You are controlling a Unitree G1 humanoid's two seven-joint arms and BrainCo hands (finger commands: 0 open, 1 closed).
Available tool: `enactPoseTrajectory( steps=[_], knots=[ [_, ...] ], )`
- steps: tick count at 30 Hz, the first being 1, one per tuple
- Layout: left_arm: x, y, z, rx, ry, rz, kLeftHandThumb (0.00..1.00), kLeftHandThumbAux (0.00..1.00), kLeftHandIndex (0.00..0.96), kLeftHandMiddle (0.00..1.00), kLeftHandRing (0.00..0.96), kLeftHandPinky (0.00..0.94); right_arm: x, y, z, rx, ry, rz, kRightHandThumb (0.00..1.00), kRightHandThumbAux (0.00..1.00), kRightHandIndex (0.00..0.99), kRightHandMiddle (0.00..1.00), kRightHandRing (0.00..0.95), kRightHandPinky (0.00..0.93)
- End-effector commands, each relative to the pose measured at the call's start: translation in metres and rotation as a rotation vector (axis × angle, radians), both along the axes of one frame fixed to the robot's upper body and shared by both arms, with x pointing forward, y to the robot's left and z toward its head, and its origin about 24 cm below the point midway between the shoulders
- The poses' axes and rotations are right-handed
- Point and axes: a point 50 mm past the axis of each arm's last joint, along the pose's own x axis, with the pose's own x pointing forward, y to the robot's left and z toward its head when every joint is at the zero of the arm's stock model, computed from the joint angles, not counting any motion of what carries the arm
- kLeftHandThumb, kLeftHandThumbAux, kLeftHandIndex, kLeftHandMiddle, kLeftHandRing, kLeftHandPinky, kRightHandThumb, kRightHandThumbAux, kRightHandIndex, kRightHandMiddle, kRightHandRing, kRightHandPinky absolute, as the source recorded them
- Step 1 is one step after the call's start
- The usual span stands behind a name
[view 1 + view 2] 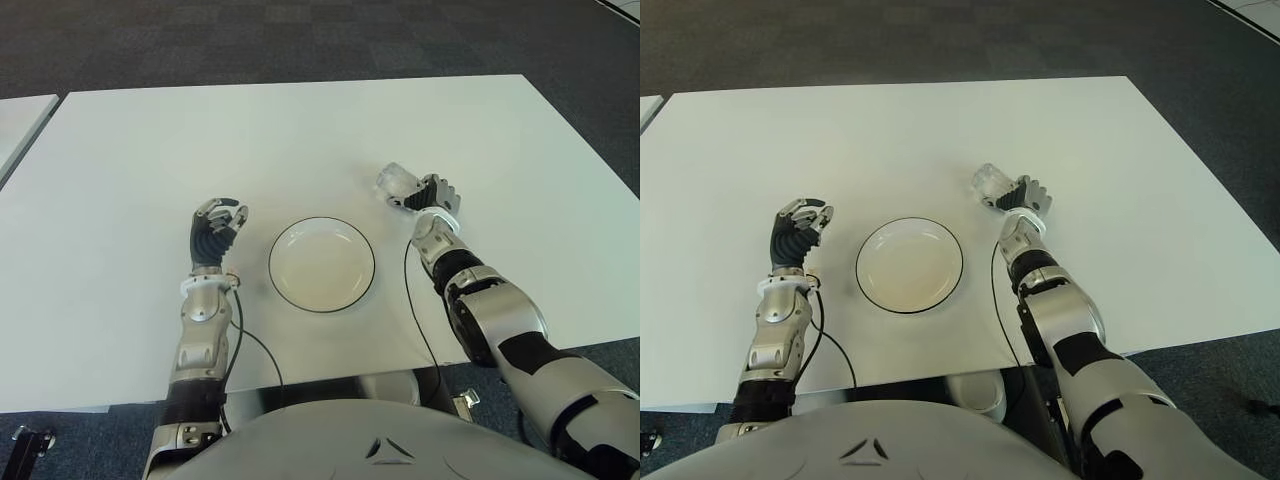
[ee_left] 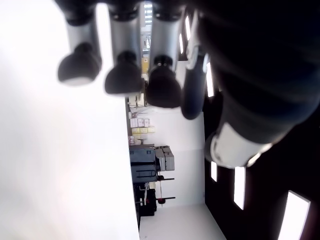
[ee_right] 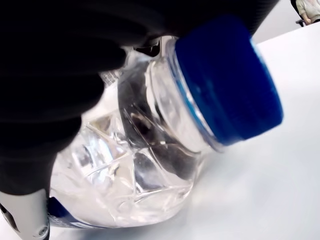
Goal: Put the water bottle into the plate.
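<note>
A clear plastic water bottle (image 1: pixel 396 183) with a blue cap (image 3: pixel 230 85) lies tilted on the white table, just beyond and right of the plate. My right hand (image 1: pixel 432 196) is shut on the water bottle near its neck, dark fingers wrapped over it in the right wrist view. The white plate (image 1: pixel 322 264) with a dark rim sits empty at the table's front centre, a short way left of the bottle. My left hand (image 1: pixel 215 229) shows left of the plate, fingers curled and holding nothing.
The white table (image 1: pixel 300 140) stretches far behind the plate. A second white table (image 1: pixel 20 120) edge shows at the far left. Dark carpet surrounds both. Thin black cables run along each forearm near the table's front edge.
</note>
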Motion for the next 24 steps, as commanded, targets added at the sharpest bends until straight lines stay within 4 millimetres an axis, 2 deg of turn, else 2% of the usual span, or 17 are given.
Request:
enactPoseTrajectory(
  steps=[1, 16, 24],
  knots=[
    [-0.004, 0.001, -0.002, 0.002, 0.021, 0.009, 0.714, 0.713, 0.439, 0.821, 0.832, 0.838, -0.004, 0.008, -0.005, 0.073, -0.034, 0.0, 0.709, 0.723, 0.433, 0.817, 0.823, 0.843],
    [-0.004, 0.002, -0.002, 0.02, 0.031, 0.02, 0.714, 0.714, 0.439, 0.829, 0.84, 0.849, -0.005, 0.015, 0.005, 0.188, -0.247, 0.037, 0.707, 0.724, 0.439, 0.837, 0.849, 0.857],
    [-0.004, 0.003, -0.002, 0.023, 0.023, 0.008, 0.714, 0.714, 0.439, 0.828, 0.841, 0.848, -0.011, 0.034, 0.027, 0.203, -0.515, 0.189, 0.705, 0.726, 0.439, 0.86, 0.868, 0.885]
  ],
)
